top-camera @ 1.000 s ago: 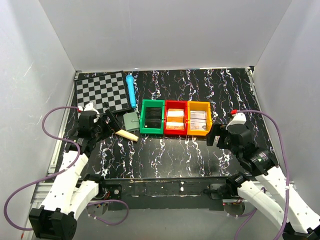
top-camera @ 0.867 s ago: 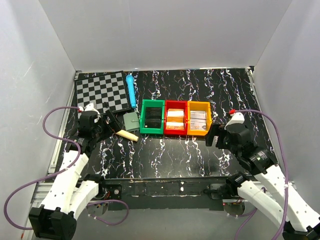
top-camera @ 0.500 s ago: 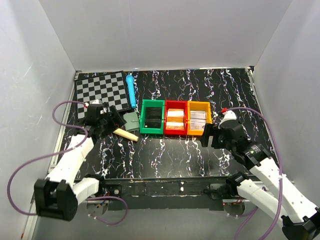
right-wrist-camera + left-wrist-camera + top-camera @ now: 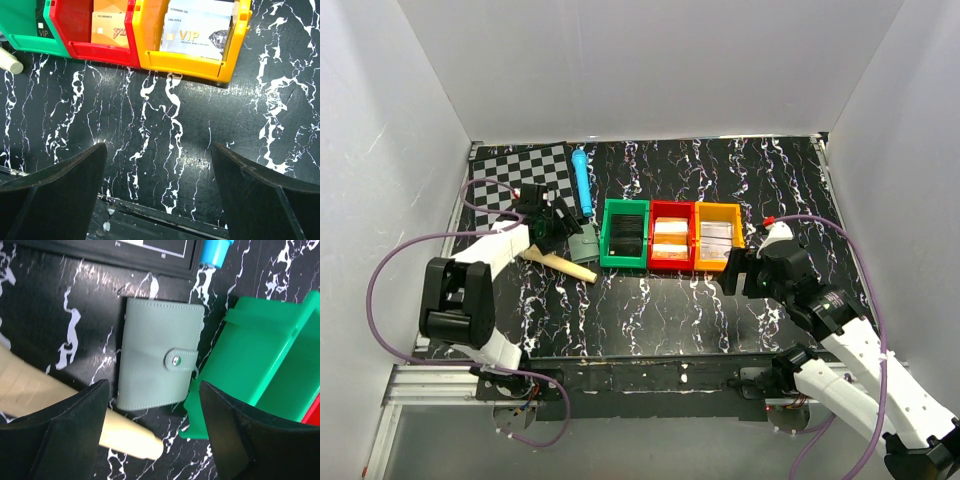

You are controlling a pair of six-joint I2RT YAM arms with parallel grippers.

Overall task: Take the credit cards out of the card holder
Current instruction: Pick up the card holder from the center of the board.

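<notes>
The top view shows most of both arms; only the right one is cut off, at the bottom-right corner. Nearest, the right gripper (image 4: 735,270) hangs over the bare black marbled table (image 4: 650,310), just short of the orange bin (image 4: 717,240). Its jaws are spread wide and grasp nothing. The right wrist view shows only the near halves of three bins in a row. The orange bin holds a pale VIP card (image 4: 197,30) whose small print is unreadable. The red bin (image 4: 95,47) holds an orange card (image 4: 110,20), cut off at the top. Only a corner of the green bin (image 4: 25,42) shows there, with something dark marked VIP inside.

Further back and to the left, the left gripper (image 4: 152,390) is over the card holder (image 4: 157,360), fingers (image 4: 75,430) apart and gripping nothing. I can't tell if they touch it. The card holder lies flat on the table and closed, its snap tab fastened, so anything inside is hidden. It sits just beside the green bin's left wall, with a beige stick (image 4: 30,390) at its near-left corner; the stick's middle is partly hidden by the finger. In the top view the gripper covers part of the holder. Beyond it sit the edge of a checkerboard (image 4: 520,178) and a blue tube (image 4: 582,180); the wrist view shows only the tube's end.
</notes>
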